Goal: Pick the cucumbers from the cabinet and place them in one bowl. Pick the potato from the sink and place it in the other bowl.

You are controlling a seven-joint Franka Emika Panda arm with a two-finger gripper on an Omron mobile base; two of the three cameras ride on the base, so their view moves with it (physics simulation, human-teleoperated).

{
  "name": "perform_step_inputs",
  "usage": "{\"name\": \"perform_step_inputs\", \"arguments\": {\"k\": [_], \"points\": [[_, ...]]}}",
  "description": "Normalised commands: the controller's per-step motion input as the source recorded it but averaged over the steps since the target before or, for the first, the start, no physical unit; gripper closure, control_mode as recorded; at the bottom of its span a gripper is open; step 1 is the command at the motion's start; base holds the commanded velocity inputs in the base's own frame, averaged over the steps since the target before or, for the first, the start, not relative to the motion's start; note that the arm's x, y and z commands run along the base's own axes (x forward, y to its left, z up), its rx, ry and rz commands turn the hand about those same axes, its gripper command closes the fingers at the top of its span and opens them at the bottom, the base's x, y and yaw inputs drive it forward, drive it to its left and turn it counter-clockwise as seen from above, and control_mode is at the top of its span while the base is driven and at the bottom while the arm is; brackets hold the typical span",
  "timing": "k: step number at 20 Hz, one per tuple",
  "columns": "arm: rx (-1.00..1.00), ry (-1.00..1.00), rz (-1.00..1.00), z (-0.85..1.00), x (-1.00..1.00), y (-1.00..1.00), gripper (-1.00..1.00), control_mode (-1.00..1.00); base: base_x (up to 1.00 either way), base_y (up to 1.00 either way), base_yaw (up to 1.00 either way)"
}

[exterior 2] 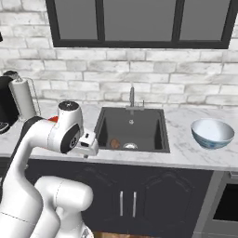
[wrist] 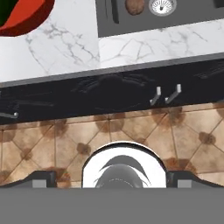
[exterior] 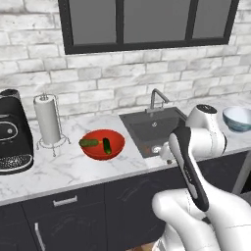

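Gripper (exterior 2: 91, 145) stood wide open and empty, hung out over the counter's (exterior 2: 195, 155) front edge, just outside the near-left corner of the sink (exterior 2: 132, 128), palm turned down toward the floor. Potato (exterior 2: 115, 143) lay beyond it and a little to its right, down on the basin floor, just left of the drain (exterior 2: 130, 146); seen at the top of the hand view as a brown lump beside the silver ring. Roundish, so no long axis to line up on. Probably called for a short reach forward and down over the sink rim. Two cucumbers (exterior: 96, 143) sat already in the red bowl (exterior: 102, 144) to the left. Blue bowl (exterior 2: 212, 133) stood empty, well right of the sink.
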Motion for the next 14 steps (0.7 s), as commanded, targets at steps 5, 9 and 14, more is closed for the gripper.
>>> {"name": "perform_step_inputs", "arguments": {"k": [5,9,14], "points": [[0.00,0.00,0.00,0.00,0.00,0.00,-1.00,1.00,0.79,-0.59,0.00],[0.00,0.00,0.00,0.00,0.00,0.00,-1.00,1.00,0.26,-0.14,-0.02],[0.00,0.00,0.00,0.00,0.00,0.00,-1.00,1.00,0.59,-0.04,-0.04]]}}
